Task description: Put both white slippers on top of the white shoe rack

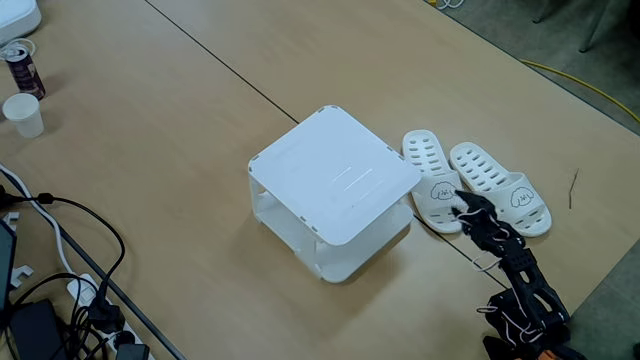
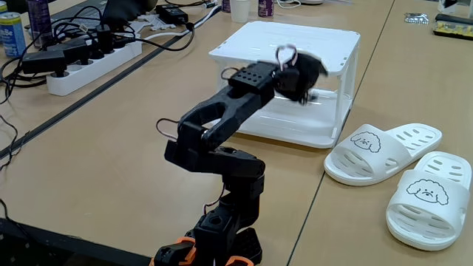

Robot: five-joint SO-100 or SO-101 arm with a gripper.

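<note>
The two white slippers lie side by side on the wooden table, both flat, straps with small black faces. One slipper [image 1: 430, 172] [image 2: 373, 151] is next to the white shoe rack [image 1: 335, 165] [image 2: 295, 41]; the other slipper [image 1: 503, 188] [image 2: 429, 193] lies further out. The rack's flat top is bare. My black gripper [image 1: 460, 206] [image 2: 305, 74] hovers above the table between the rack and the nearer slipper's strap, holding nothing. It is blurred, so how its jaws stand is unclear.
A power strip [image 2: 89, 63] with a tangle of black cables [image 1: 60, 290] lies on the far side of the rack from the slippers. A paper cup [image 1: 22, 113] and a can [image 1: 22, 65] stand at the table's corner. The table edge [image 1: 600, 290] runs close behind the arm base.
</note>
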